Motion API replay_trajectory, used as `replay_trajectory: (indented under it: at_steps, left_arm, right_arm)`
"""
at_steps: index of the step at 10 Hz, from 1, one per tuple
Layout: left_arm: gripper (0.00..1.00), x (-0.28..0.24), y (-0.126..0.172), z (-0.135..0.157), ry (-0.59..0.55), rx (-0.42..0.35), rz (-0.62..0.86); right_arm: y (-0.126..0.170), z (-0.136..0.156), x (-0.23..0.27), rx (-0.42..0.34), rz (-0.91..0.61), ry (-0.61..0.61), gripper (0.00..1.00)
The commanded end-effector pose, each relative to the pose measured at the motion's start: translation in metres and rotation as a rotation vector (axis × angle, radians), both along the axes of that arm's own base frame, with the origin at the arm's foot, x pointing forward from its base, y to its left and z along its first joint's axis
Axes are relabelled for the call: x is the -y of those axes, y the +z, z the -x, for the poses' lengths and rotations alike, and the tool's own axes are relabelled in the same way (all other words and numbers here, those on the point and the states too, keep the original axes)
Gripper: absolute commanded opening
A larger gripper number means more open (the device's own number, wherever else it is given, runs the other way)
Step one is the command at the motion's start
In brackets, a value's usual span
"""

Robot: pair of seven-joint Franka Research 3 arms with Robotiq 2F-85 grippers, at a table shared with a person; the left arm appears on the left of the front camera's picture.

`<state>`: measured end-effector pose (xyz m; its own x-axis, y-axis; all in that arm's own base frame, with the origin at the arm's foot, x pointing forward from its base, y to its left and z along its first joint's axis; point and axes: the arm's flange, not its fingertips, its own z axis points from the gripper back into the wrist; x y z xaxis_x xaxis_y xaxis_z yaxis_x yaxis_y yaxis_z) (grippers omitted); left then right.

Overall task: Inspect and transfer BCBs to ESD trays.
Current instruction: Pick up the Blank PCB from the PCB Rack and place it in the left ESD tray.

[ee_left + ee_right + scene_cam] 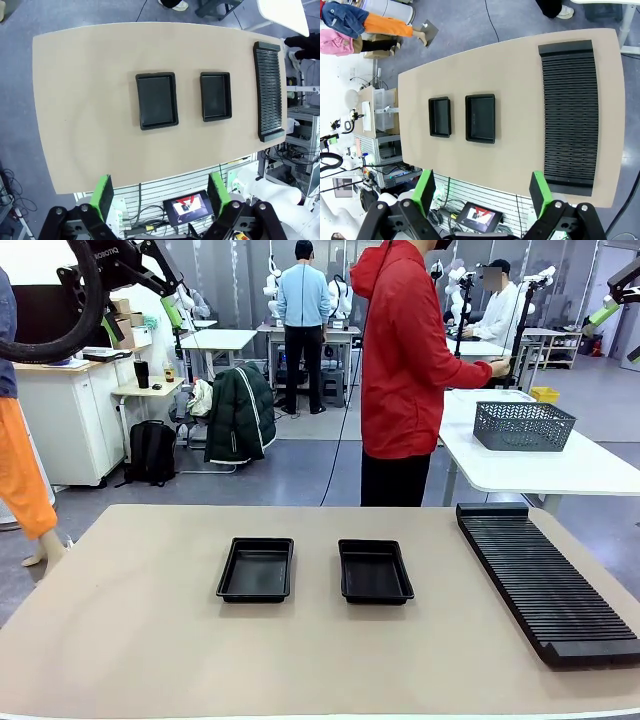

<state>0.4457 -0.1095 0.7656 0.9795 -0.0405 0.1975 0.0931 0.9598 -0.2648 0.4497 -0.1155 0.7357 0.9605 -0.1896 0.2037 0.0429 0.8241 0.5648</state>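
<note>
Left wrist view: the left fingers (pixel 104 196), spread wide and holding nothing, hang high above a beige surface (pixel 85 100). Two black trays (pixel 157 100) (pixel 215 96) lie there side by side, slightly apart, well clear of the fingers. The right fingers (pixel 425 192) are likewise spread and empty. One ribbed black rack (pixel 269 90) lies beside the trays. Beyond stands one person in a red hoodie (pixel 400 360). A black robot part (pixel 110 255) reads "ROBOTIQ".

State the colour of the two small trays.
Both trays are glossy black; left wrist view shows it best.
</note>
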Motion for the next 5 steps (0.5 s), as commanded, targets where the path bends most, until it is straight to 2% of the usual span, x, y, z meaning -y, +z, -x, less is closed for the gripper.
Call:
replay_trajectory:
  at_steps: [1,5]
  left_arm:
    - [1.00,-0.0002,0.0000,0.0000,0.000,0.000,0.000]
    - [1.00,-0.0002,0.0000,0.0000,0.000,0.000,0.000]
  right_arm:
    - [0.0001,0.0003,0.0001,0.000,0.000,0.000,1.00]
    - [0.0001,0.0003,0.0001,0.000,0.000,0.000,1.00]
